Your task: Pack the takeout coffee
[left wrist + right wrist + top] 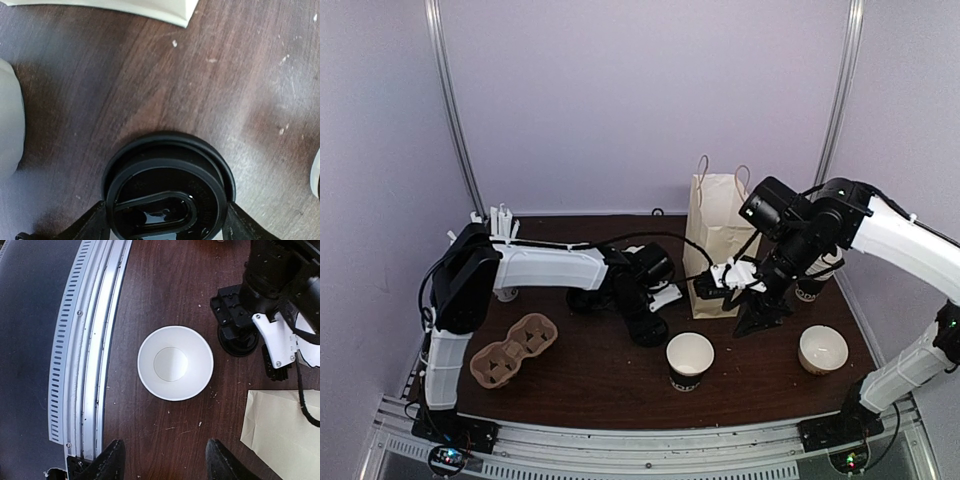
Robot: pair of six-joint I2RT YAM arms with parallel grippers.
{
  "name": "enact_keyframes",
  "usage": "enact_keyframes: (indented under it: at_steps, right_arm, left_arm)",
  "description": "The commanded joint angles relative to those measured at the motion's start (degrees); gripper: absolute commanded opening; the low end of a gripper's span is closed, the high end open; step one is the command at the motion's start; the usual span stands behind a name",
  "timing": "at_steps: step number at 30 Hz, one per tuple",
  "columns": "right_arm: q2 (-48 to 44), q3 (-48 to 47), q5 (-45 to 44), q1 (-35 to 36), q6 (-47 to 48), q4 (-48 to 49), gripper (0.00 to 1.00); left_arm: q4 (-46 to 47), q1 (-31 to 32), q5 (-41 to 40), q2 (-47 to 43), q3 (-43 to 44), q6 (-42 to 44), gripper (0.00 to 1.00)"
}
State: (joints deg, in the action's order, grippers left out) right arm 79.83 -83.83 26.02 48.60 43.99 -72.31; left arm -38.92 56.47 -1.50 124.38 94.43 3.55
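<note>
The lid could slip out sideways if the left gripper pinches its thin rim crooked. Its fingers sit at each side of the lid, and I cannot tell if they squeeze. The right gripper hangs spread wide and empty over the coffee cup, which stands open on the table near the paper bag. The cup is light, round paper, so a bump could tip it. The lid is smooth, shiny black plastic.
</note>
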Motion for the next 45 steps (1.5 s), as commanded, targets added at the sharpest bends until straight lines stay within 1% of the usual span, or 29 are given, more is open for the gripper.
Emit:
enact_keyframes:
  at_steps: [1,10,15,19,24,29,33,37,41,45]
  right_arm:
    - [0.0,2.4,-2.1,2.7,1.3,1.3,0.58]
    - [4.4,3.7,-3.7,8.6,2.9,3.7,0.58]
    - [7.9,4.2,-4.2,11.6,4.0,5.4,0.58]
    - [9.1,7.3,-8.2,14.3,4.3,8.9,0.57]
    - [10.1,9.4,-9.6,15.0,3.6,11.7,0.54]
    - [11.1,9.9,-11.6,15.8,3.3,13.4,0.45]
    - [12.0,10.7,-13.5,15.9,3.2,15.4,0.4]
    - [13.4,10.7,-14.3,16.2,3.7,15.5,0.35]
    - [14.5,10.2,-15.3,16.8,3.7,16.3,0.21]
    - [16.4,8.4,-16.3,18.6,4.0,16.2,0.02]
  left_arm:
    - [-2.0,0.1,-1.5,-5.1,0.8,0.8,0.77]
    - [-5.2,-2.1,-0.9,-15.2,-3.5,0.6,0.77]
    - [-7.5,-4.5,0.0,-20.7,-4.0,0.4,0.77]
    - [-7.9,-6.2,1.5,-24.1,-3.5,-0.3,0.77]
    - [-7.9,-7.5,4.3,-27.3,-3.1,-0.5,0.77]
    - [-8.3,-8.9,5.3,-29.1,-2.4,-0.2,0.77]
    - [-8.4,-9.2,5.4,-30.4,-2.6,-0.1,0.77]
    - [-8.4,-9.7,5.1,-31.6,-3.2,0.0,0.77]
    - [-8.4,-10.2,5.4,-32.8,-3.5,0.5,0.77]
    - [-8.9,-10.8,4.9,-33.9,-3.5,1.4,0.77]
